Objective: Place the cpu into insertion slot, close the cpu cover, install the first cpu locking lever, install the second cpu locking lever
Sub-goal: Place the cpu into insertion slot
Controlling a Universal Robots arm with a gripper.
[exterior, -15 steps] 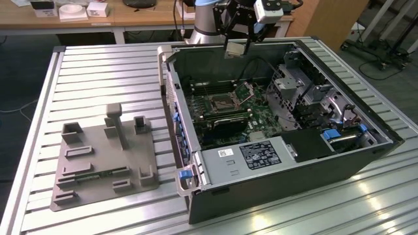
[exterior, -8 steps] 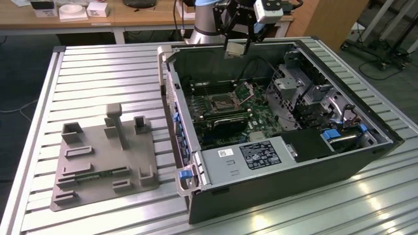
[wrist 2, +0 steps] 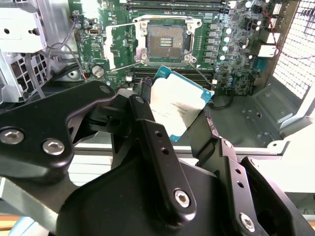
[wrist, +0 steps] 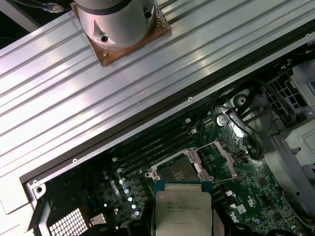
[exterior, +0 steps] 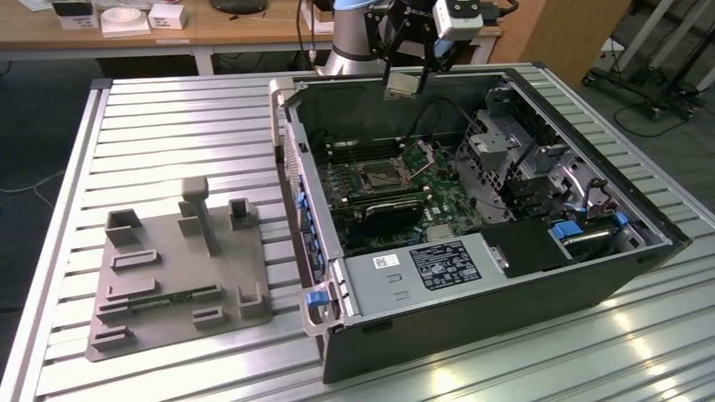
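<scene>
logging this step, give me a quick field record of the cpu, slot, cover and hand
hand: shut on the cpu, raised over the open computer case
cpu: held by its edges, not yet seated
insertion slot: empty, contacts exposed
cpu cover: swung open, beside the slot
stage: nothing placed, cover not closed

- cpu (wrist 2: 179,110): we see a silvery-grey top w/ teal-green edge.
- insertion slot (wrist 2: 165,42): dark centre, silvery rim; board (wrist 2: 236,73) green.
- gripper (wrist 2: 173,101): black.
- table (exterior: 167,109): silvery, ribbed w/ parallel grooves.
- fixture plate (exterior: 179,276), at the exterior view's left: plain grey.
- we note blue tabs (exterior: 316,296) on black pc case (exterior: 480,318).
</scene>
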